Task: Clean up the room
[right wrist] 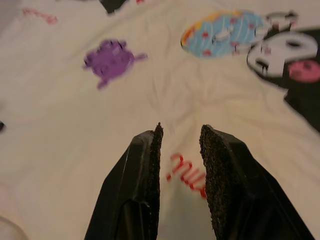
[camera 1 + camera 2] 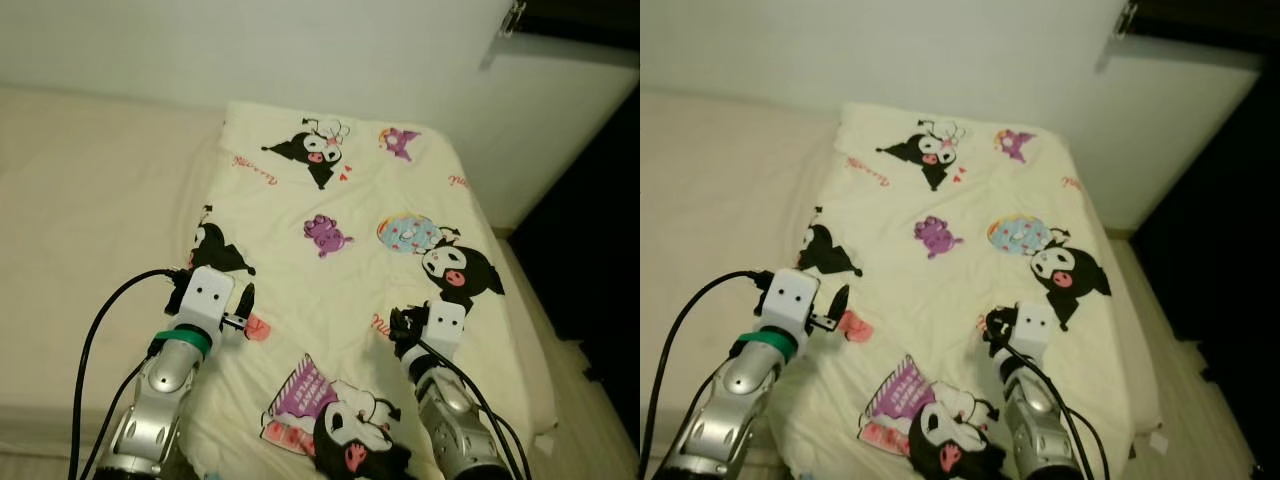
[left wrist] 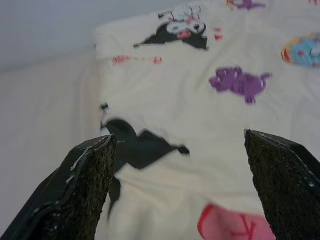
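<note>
Stood behind the bed: a plain white wall (image 2: 300,50). Hung at its upper right corner, a black shelf edge (image 2: 560,48). Lay beside the bed, right: light floor (image 2: 600,300).

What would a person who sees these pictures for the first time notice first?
The cream blanket with black cartoon figures lies spread over the bed, taking up the middle of the scene. Both silver arms reach over its near end: the left end effector is wide open by the blanket's left edge, and the right end effector, fingers nearly together, is low over the cloth beside a red print.
</note>
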Robot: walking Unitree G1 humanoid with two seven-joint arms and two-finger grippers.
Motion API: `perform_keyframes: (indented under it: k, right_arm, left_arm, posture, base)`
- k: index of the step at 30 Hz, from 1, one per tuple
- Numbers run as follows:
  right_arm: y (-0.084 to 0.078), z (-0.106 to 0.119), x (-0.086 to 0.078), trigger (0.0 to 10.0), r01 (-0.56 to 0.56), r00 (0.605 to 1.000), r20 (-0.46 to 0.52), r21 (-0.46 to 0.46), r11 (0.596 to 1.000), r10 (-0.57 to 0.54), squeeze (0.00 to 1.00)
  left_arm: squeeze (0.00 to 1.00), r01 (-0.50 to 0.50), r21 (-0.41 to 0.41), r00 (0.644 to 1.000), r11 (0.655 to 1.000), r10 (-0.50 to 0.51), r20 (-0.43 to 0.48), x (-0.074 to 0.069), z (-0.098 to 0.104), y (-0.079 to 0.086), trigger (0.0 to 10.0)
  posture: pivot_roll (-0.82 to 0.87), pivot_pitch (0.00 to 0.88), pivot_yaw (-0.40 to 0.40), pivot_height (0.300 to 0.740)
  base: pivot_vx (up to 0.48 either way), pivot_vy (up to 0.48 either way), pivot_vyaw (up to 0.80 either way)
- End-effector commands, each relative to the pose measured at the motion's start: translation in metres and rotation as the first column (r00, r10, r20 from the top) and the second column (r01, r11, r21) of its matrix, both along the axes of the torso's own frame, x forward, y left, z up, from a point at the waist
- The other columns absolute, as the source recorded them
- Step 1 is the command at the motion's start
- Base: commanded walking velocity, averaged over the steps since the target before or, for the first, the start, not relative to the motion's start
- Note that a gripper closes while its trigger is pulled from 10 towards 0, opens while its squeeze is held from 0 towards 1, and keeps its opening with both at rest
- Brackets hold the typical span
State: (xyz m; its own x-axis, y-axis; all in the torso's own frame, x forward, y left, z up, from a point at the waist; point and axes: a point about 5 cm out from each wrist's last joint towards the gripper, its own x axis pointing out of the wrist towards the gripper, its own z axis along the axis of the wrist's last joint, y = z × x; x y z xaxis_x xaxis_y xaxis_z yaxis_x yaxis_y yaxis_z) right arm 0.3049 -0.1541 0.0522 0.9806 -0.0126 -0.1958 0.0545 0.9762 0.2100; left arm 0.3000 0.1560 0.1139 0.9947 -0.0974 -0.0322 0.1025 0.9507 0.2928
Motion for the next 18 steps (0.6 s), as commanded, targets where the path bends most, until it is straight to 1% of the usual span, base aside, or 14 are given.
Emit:
perform_keyframes:
  k: [1,6,10,13,16,18]
  right_arm:
    - [-0.0049,-0.0060,-0.0044,10.0,0.019,0.999,-0.028,-0.009,1.000,-0.019,0.00]
    - [-0.0051,-0.0064,-0.0048,10.0,0.024,0.999,-0.029,-0.010,1.000,-0.024,0.00]
    - [-0.0046,-0.0065,-0.0054,10.0,0.025,0.999,-0.028,-0.010,1.000,-0.025,0.00]
    - [-0.0027,-0.0088,-0.0091,10.0,0.021,0.999,-0.033,-0.001,1.000,-0.021,0.00]
    - [0.0001,-0.0093,-0.0103,10.0,0.010,1.000,-0.028,0.010,1.000,-0.010,0.00]
    - [0.0025,-0.0105,-0.0093,10.0,-0.010,0.999,-0.040,0.000,1.000,0.010,0.00]
  left_arm:
    - [0.00,0.004,0.002,1.000,1.000,-0.004,-0.026,-0.0030,-0.0076,-0.0019,10.0]
    - [0.00,0.002,0.006,1.000,1.000,-0.002,-0.029,-0.0029,-0.0096,-0.0016,10.0]
    - [0.00,0.004,0.007,1.000,1.000,-0.004,-0.030,-0.0030,-0.0101,-0.0018,10.0]
    - [0.00,0.004,0.006,1.000,1.000,-0.004,-0.029,-0.0032,-0.0106,-0.0022,10.0]
    - [0.00,0.004,0.004,0.999,1.000,-0.004,-0.032,-0.0037,-0.0122,-0.0031,10.0]
    - [0.00,0.004,-0.003,0.999,1.000,-0.004,-0.040,-0.0040,-0.0143,-0.0040,10.0]
  posture:
    - [0.16,0.000,-0.068,0.690]
    - [0.15,0.000,-0.068,0.715]
    - [0.15,0.000,-0.068,0.725]
    - [0.15,0.000,-0.068,0.740]
    - [0.15,0.000,-0.068,0.740]
    - [0.15,0.000,-0.068,0.740]
  base:
    - [0.000,0.000,0.00]
    - [0.000,0.000,0.00]
    - [0.000,0.000,0.00]
    - [0.000,0.000,0.00]
    - [0.000,0.000,0.00]
    - [0.000,0.000,0.00]
